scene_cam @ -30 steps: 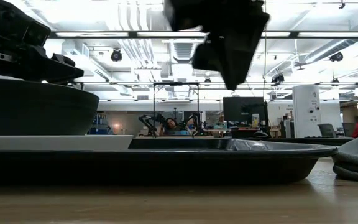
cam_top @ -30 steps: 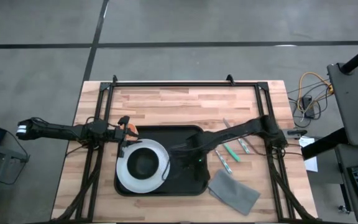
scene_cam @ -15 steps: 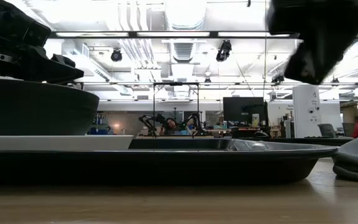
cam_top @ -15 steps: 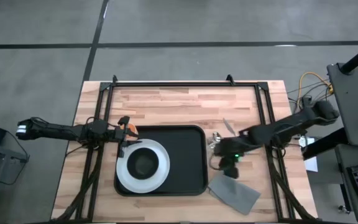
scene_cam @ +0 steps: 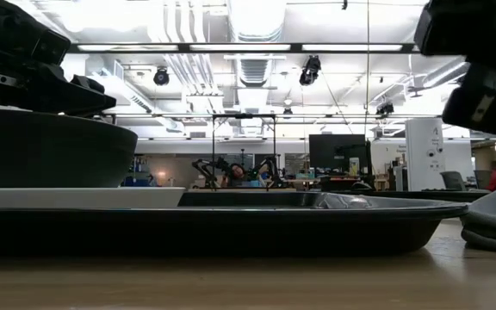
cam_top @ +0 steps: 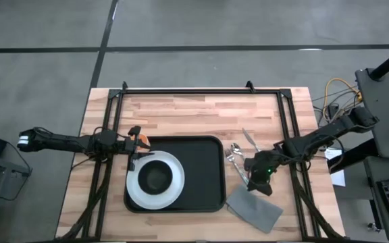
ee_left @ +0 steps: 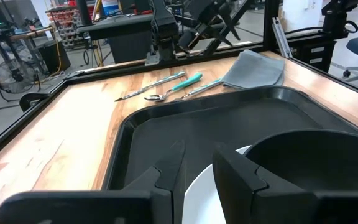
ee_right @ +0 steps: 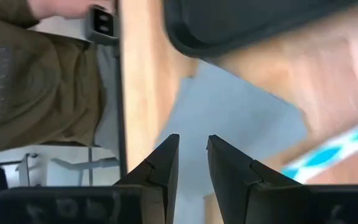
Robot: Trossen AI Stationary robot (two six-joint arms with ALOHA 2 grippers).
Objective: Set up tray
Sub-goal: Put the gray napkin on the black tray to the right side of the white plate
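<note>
The black tray (cam_top: 198,169) lies at the table's middle, also seen in the low view (scene_cam: 231,226). A white plate (cam_top: 135,191) holding a dark bowl (cam_top: 155,177) rests on the tray's left half. My left gripper (cam_top: 138,148) (ee_left: 197,165) hovers at the tray's far-left corner, open by a narrow gap, with the plate's rim (ee_left: 199,190) showing beyond its fingers. My right gripper (cam_top: 257,183) (ee_right: 192,155) is right of the tray, above the table between the cutlery (cam_top: 238,158) and the folded grey cloth (cam_top: 255,210) (ee_right: 229,118). It is open and holds nothing.
A spoon, a knife and teal-handled pieces (ee_left: 173,84) lie on the wood right of the tray. The grey cloth (ee_left: 253,68) lies near the table's near-right corner. Black frame rails (cam_top: 201,90) border the table. A person in an olive garment (ee_right: 36,81) is beyond the table's edge.
My right arm has swung from above the tray's right half toward the table's right edge, passing over the cutlery, and now hangs near the grey cloth. The tray, plate and bowl have stayed in place.
</note>
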